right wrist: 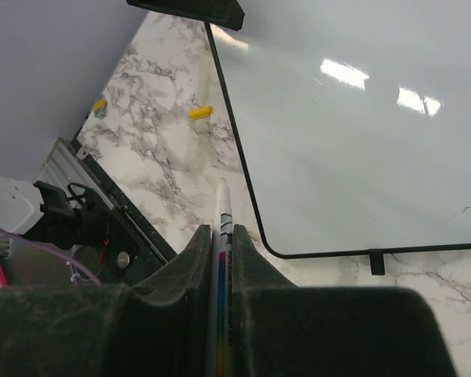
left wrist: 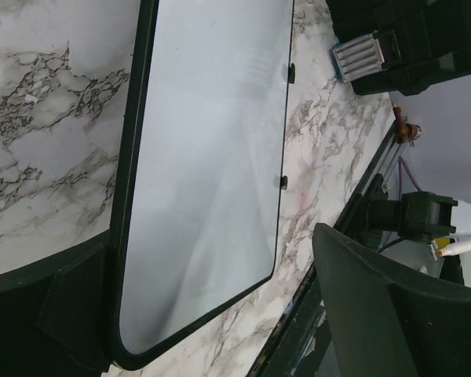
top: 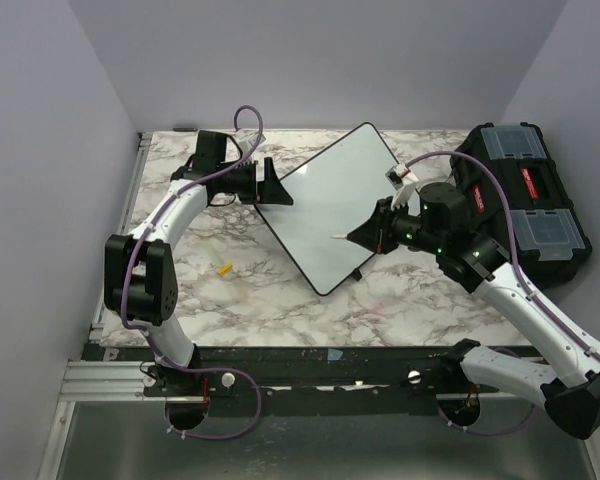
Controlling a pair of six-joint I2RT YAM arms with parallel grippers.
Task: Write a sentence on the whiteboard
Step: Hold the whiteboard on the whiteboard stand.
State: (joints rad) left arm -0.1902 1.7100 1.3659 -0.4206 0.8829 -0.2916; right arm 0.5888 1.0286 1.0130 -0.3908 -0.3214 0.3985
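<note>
At marble tabletop (top: 270,305) centre, whiteboard (top: 330,200) lying diagonal, toolbox (top: 528,200) at far right corner, grey walls (top: 310,60) around, left gripper (top: 278,185) spread wide at board corner, right gripper (top: 356,237) clamped on marker (right wrist: 222,236).

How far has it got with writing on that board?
Barely begun. Done: the right gripper holds the marker clamped, tip near the whiteboard edge. In hand: the left gripper sits open at a corner of the board. Left: the whole sentence; the board shows no writing.
</note>
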